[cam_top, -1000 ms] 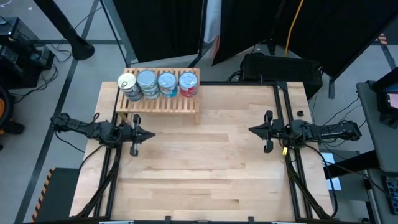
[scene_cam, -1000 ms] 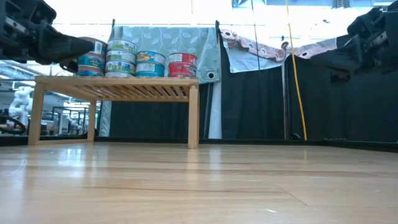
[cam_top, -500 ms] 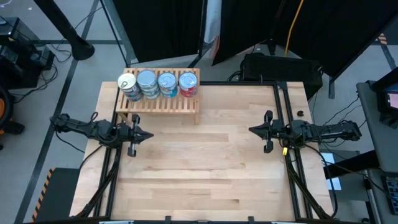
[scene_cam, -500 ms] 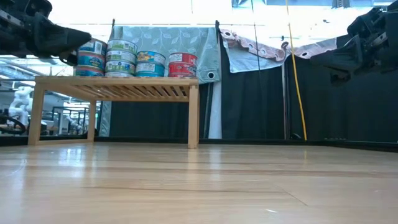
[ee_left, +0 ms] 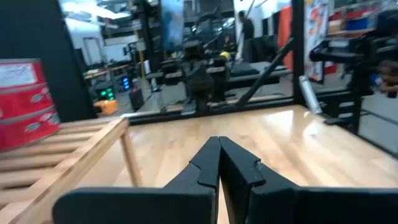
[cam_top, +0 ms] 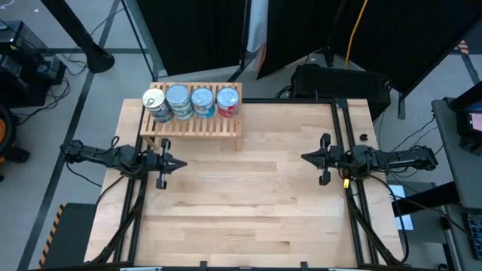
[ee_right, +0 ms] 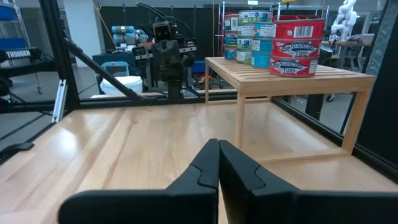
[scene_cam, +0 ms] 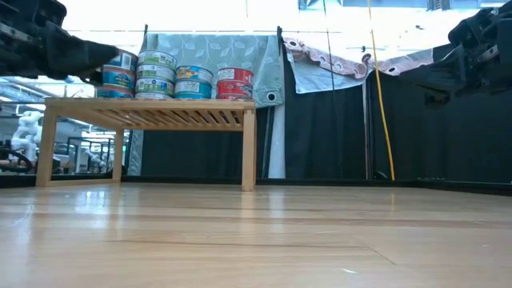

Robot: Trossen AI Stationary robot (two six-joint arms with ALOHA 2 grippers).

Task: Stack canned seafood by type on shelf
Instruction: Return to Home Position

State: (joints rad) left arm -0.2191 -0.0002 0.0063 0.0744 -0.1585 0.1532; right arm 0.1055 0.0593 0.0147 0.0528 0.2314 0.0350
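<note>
The shelf [cam_top: 193,123], a low rack of light wooden slats, stands at the table's far left. The canned seafood [cam_top: 190,100] sits on it in a row of short stacks: blue-labelled tins [scene_cam: 157,74] and, at the right end, red-labelled tins [scene_cam: 235,82]. My left gripper [cam_top: 183,163] hovers shut just in front of the shelf, pointing level toward the table's right. My right gripper [cam_top: 304,157] hovers shut at the table's right, pointing level toward the left. Both wrist views show shut fingers, left [ee_left: 219,148] and right [ee_right: 218,149], with nothing between them.
The bare wooden tabletop [cam_top: 248,203] stretches between the two grippers and toward the near edge. Black metal frame rails [cam_top: 343,120] run along the table's sides. Dark curtains and a patterned cloth [scene_cam: 216,56] hang behind the far edge.
My left gripper has turned a little on the spot, high above the table near the shelf's left end, and stays shut. The tins and the shelf have not moved.
</note>
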